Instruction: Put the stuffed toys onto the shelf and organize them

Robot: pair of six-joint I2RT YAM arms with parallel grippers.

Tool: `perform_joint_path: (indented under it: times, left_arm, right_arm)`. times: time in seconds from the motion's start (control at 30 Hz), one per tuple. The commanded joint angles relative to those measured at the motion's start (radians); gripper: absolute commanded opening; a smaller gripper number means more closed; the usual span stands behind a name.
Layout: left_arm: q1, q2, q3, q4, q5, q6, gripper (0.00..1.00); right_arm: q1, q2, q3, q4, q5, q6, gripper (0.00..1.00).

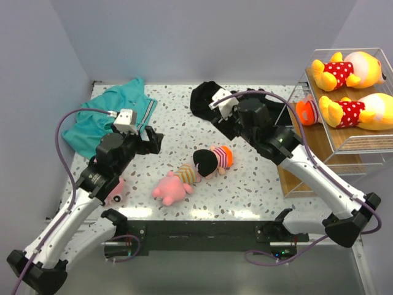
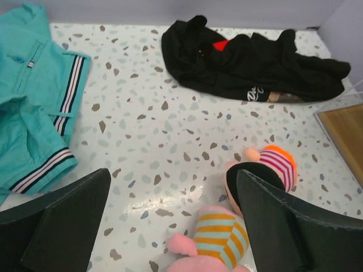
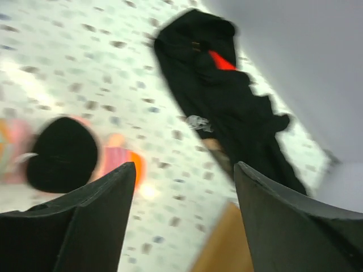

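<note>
As both hang over the table point(image 1: 258, 184), left tool point(image 2: 173, 177) spread wide, right tool point(image 3: 184, 168) parted, both empty.

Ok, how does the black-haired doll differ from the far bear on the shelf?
The doll lies on the table; the far bear lies on the shelf. The doll has black hair and a pink-orange striped top; the bear is yellow-orange in a red white-dotted top. Both are plush, lying down.
</note>
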Motion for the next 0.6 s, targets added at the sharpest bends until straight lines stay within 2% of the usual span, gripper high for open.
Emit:
perform_joint_path:
  times: [0.0,0.07,0.1,0.23,0.37,0.57]
  left_arm:
    - [-0.002,0.116,0.130,-0.130,-0.069,0.017,0.98]
    - [-0.002,0.163,0.141,-0.151,-0.038,0.051,0.98]
    - [-0.002,0.177,0.139,-0.148,-0.020,0.057,0.98]
    - [-0.004,0.293,0.166,-0.128,0.150,0.053,0.97]
    - [-0.007,0.500,0.249,-0.127,0.299,0.020,0.92]
    - [-0.059,0.680,0.308,-0.027,0.385,-0.033,0.88]
  right_arm:
    - [0.006,-0.132,-0.168,0.094,-0.337,0.325,0.82]
    - [0.005,-0.187,-0.242,0.137,-0.380,0.358,0.90]
    - [0.005,-0.200,-0.257,0.142,-0.389,0.381,0.98]
    - [0.005,-0.232,-0.294,0.122,-0.409,0.423,0.99]
    - [0.005,-0.249,-0.305,0.098,-0.388,0.461,0.99]
    - [0.005,-0.287,-0.323,0.092,-0.423,0.489,0.99]
